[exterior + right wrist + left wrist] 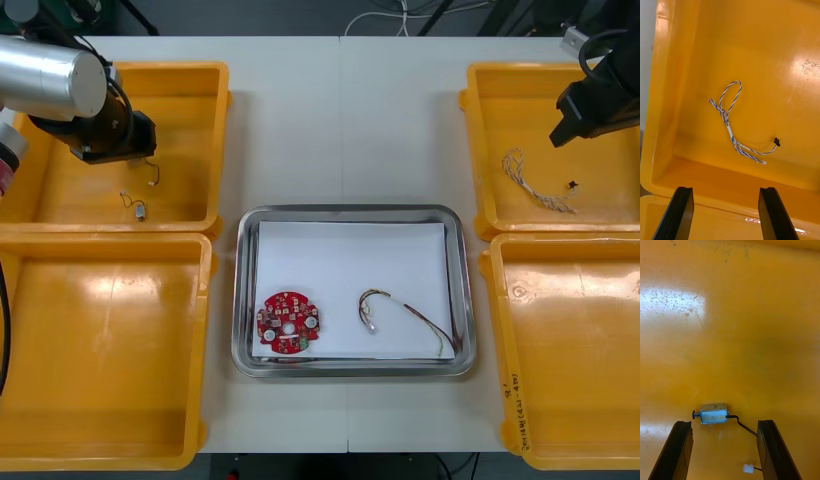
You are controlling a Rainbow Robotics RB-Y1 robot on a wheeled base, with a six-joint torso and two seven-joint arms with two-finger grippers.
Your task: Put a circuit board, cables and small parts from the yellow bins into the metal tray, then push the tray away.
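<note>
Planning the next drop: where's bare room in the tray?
Free: the metal tray's white far half, beyond circuit board and red and yellow cable; a narrower gap between those two. Crowded: the near strip. Both grippers open: left gripper above the small metal part in the far left bin, right gripper aimed at the twisted blue and white cable.

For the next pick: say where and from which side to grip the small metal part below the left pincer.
Take the small metal part by its boxy body, from above, left pincer probably turned onto its flat sides: shaft and lead stick out its ends.
</note>
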